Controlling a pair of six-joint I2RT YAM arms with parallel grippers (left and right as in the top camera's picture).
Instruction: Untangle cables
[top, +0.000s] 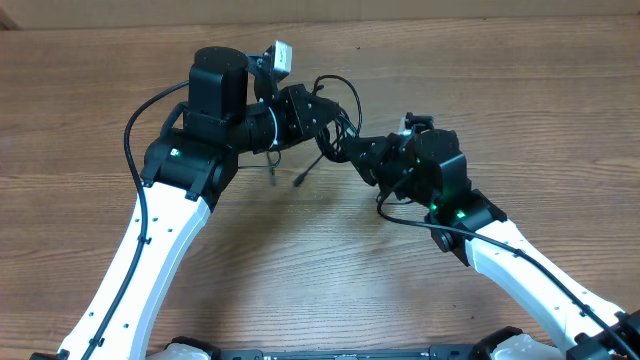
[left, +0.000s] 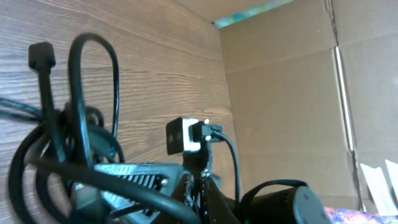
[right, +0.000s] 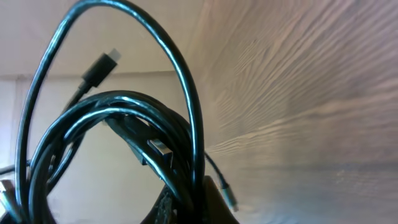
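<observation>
The cables are a tangled black bundle held in the air between the two arms. One loop rises above the bundle. Two loose ends with small plugs hang toward the table. My left gripper is shut on the bundle from the left. My right gripper is shut on it from the right, close beside the left one. In the left wrist view the coils fill the left side by the fingers. In the right wrist view the strands run down into the closed jaws, with a plug sticking up.
The wooden table lies under both arms. A cardboard wall stands along the far side. The right arm's wrist camera sits just in front of my left fingers. The arms' own thicker wires loop beside each arm.
</observation>
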